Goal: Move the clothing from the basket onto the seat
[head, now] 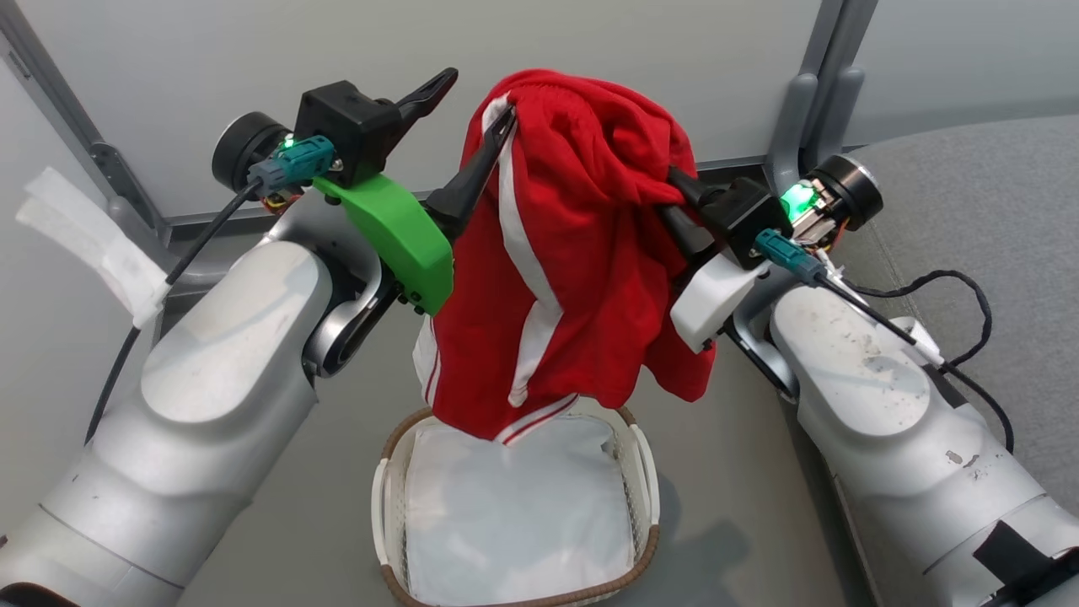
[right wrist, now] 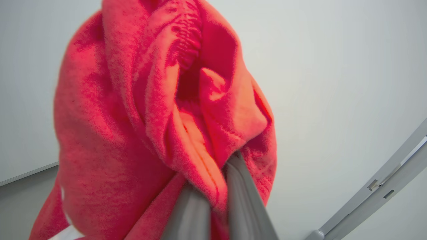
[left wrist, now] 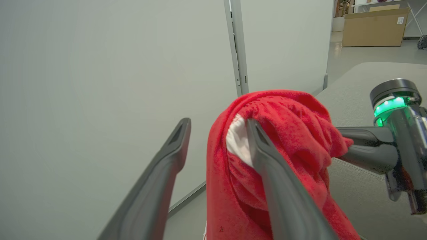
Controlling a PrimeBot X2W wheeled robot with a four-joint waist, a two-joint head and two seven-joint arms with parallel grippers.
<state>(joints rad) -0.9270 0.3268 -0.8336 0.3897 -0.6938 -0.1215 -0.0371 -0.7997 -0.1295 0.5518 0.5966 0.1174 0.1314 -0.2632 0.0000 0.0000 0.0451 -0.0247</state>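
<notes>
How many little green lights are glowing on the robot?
2: the left wrist light and the right wrist light, either side of the red clothing. More could be hidden behind it.

clothing point(head: 590, 278): red, white stripes | basket point(head: 389, 506): cream, brown rim | sheet point(head: 514, 506): white | seat point(head: 969, 185): grey

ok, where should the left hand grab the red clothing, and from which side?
Probably the bunched top fold by the white stripe, coming from the robot's left. The clothing hangs over the basket, pinched on its right side by the shut right hand; the open left hand sits at that thick ridge, while lower cloth hangs loose.
</notes>
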